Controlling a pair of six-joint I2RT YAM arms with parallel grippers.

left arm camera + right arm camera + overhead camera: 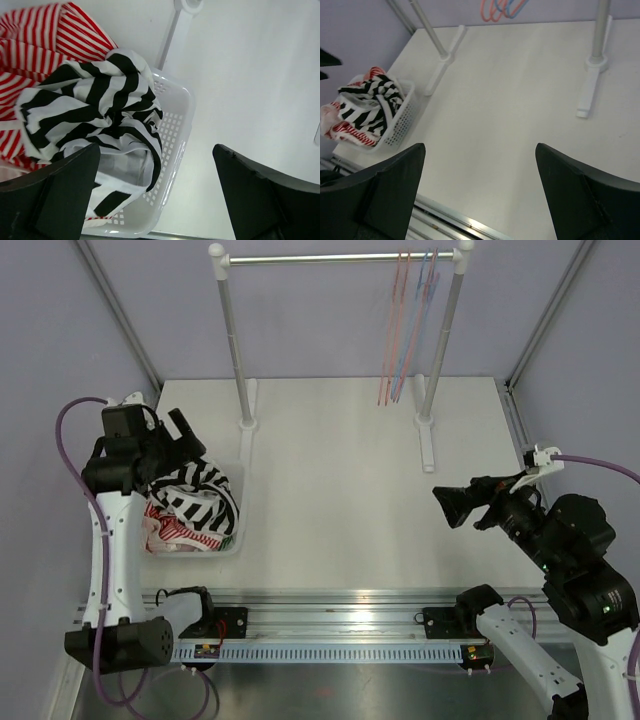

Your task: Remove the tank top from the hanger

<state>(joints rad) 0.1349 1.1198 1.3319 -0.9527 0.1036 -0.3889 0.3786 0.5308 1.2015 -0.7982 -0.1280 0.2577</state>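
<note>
Left gripper (188, 440): I see it poised over the far-left corner of the basket, fingers spread wide with nothing clamped between them. In the left wrist view the left finger overlaps the cloth below, and I cannot tell whether it touches.

Tank top (100, 105): black-and-white striped, it lies crumpled in a heap on top of the pile in the basket, lying inside the rim on the right side.

Red-striped garment (175, 530): bunched under and beside the tank top, it spills toward the near-left edge of the basket.

Basket (182, 125): white and perforated, it sits on the left part of the table, just beside the left foot of the rack.

Table (340, 490): a white surface, on which I see the basket and the rack standing.

Rack (340, 258): two upright posts carry a horizontal rail across the far side of the table.

Hangers (405, 330): a thin red and blue cluster hangs near the right end of the rail, well apart from the tank top.

Right gripper (477, 155): I see it above the right side of the table, pointing left, fingers wide apart and holding nothing.
</note>
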